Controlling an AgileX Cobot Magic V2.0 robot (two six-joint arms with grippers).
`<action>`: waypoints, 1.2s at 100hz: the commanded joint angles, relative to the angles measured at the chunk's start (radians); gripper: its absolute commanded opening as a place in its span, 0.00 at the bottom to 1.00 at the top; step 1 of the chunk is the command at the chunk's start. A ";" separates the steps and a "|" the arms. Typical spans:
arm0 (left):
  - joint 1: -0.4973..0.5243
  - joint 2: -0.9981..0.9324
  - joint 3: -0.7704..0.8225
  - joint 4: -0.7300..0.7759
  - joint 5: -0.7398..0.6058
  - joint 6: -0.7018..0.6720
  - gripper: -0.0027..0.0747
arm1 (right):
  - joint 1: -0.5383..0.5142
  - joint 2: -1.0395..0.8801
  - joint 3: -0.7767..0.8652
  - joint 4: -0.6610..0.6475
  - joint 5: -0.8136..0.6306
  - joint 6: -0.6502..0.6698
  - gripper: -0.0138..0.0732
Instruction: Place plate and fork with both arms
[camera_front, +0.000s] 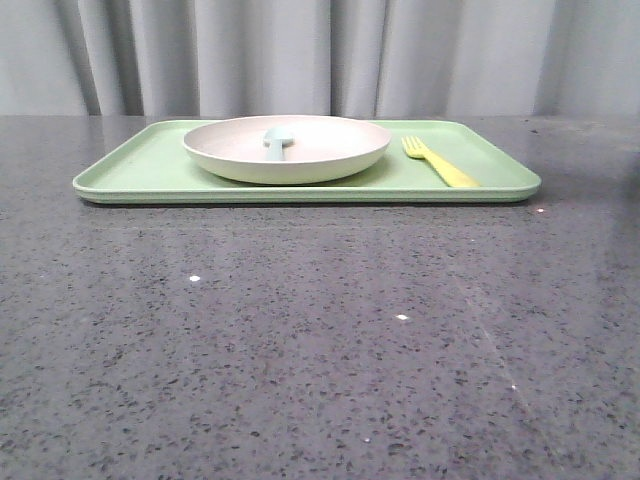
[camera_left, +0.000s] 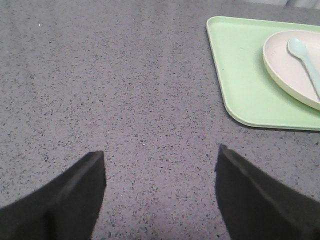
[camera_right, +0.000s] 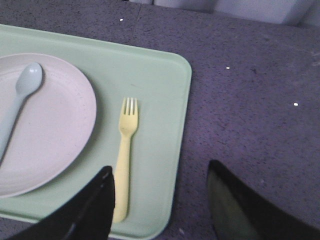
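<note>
The cream-white plate (camera_front: 287, 148) sits on the light-green tray (camera_front: 140, 170), with a pale blue-green spoon (camera_front: 276, 140) lying in it. The yellow fork (camera_front: 440, 162) lies on the tray to the plate's right. In the left wrist view, my left gripper (camera_left: 160, 160) is open and empty over bare table, apart from the tray corner (camera_left: 235, 80) and plate (camera_left: 285, 65). In the right wrist view, my right gripper (camera_right: 161, 172) is open and empty above the tray's right edge (camera_right: 175, 150), with one finger beside the fork's handle (camera_right: 123, 160). The plate also shows in the right wrist view (camera_right: 50, 125). Only a bit of my right gripper shows in the front view, at the right edge.
The grey speckled table (camera_front: 320, 340) stretches from the tray toward me. Grey curtains (camera_front: 320, 50) hang behind the table's far edge.
</note>
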 joint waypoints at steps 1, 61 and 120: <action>0.004 0.000 -0.028 -0.007 -0.074 -0.007 0.63 | -0.006 -0.112 0.049 -0.056 -0.040 0.001 0.64; 0.004 0.000 -0.028 -0.007 -0.074 -0.007 0.63 | -0.006 -0.709 0.583 -0.194 0.039 0.143 0.64; 0.004 0.000 -0.028 -0.007 -0.074 -0.007 0.63 | -0.006 -1.025 0.801 -0.205 0.053 0.194 0.62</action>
